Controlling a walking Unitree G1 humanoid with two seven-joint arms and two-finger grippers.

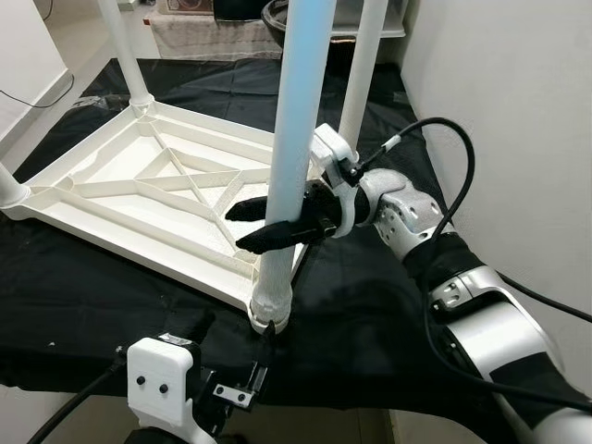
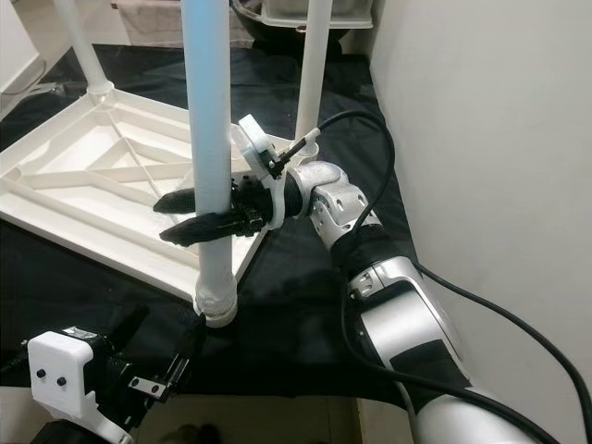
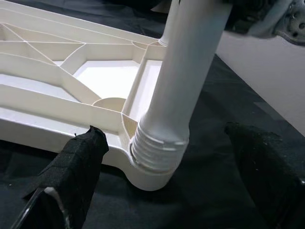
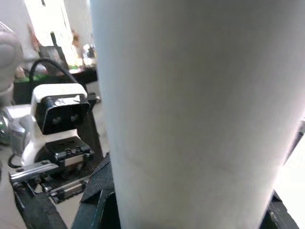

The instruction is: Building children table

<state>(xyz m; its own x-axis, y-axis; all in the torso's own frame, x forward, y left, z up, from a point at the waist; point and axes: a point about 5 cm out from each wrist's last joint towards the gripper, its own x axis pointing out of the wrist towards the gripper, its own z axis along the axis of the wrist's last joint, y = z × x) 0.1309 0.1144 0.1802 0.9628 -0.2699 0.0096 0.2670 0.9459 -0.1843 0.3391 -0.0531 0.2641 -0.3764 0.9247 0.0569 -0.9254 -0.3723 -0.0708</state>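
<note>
The right gripper [image 1: 254,225] is clamping the rigid, slick plastic leg [image 1: 294,139] mid-shaft; below, the left gripper [image 3: 167,186] is straddling its threaded base (probably light) wide apart.

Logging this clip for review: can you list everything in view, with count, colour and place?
tabletop: one, white, upside down on the black cloth, ribbed underside up.
table legs: four, white, upright at the corners; nearest leg stands in the front corner socket, threads showing at its base.
black cloth: one, spread under the tabletop.
wall: white, along the robot's right.
storage bin: one, pale, at the far edge.
cable: one, dark, on the floor at far left.
right gripper: black fingers either side of the nearest leg.
left gripper: open, low beside the socket.
</note>
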